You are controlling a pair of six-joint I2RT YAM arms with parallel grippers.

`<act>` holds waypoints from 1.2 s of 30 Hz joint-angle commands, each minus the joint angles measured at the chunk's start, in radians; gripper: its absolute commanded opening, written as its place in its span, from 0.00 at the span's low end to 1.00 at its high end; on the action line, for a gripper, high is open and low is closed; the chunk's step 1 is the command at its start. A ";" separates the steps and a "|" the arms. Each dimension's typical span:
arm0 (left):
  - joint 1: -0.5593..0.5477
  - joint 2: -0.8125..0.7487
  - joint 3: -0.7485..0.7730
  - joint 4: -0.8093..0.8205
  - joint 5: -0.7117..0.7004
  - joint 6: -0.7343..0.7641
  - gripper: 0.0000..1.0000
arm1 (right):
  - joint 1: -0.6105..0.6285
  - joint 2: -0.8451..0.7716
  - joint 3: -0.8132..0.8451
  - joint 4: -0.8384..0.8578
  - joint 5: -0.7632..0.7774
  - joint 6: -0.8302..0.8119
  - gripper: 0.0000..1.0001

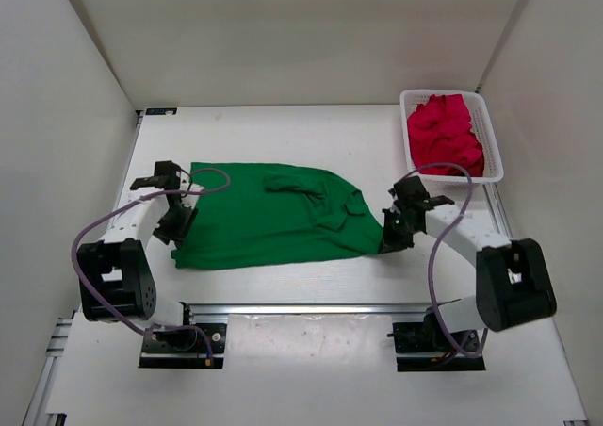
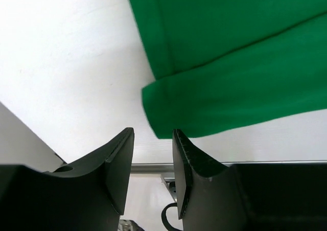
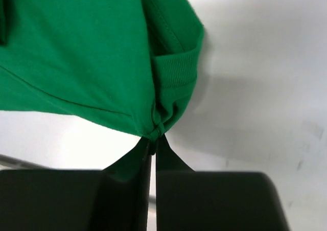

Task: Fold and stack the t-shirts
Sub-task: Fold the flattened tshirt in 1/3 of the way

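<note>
A bright green t-shirt [image 1: 273,217] lies spread on the white table between the two arms. My right gripper [image 3: 154,137] is shut on the shirt's near right corner, by the ribbed collar [image 3: 173,72], and the cloth bunches at the fingertips. My left gripper [image 2: 152,139] is open just off the shirt's near left corner [image 2: 163,111], with nothing between its fingers. Red t-shirts [image 1: 445,132] lie crumpled in the basket at the back right.
A white mesh basket [image 1: 493,139] stands against the right wall at the back. White walls close in the table on the left, back and right. An aluminium rail [image 1: 301,308] runs across the near edge by the arm bases.
</note>
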 commanded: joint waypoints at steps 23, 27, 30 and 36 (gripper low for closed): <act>-0.154 0.103 -0.077 0.062 -0.042 0.031 0.38 | -0.004 -0.196 -0.164 -0.155 0.007 0.079 0.00; -0.165 0.099 -0.091 0.048 -0.036 0.020 0.14 | -0.013 -0.195 -0.163 -0.147 0.001 0.065 0.00; -0.159 0.090 -0.083 0.065 -0.053 0.016 0.05 | -0.020 -0.178 -0.160 -0.147 0.006 0.050 0.00; -0.185 0.015 -0.054 0.081 -0.091 0.016 0.00 | -0.025 -0.193 -0.167 -0.142 0.011 0.042 0.00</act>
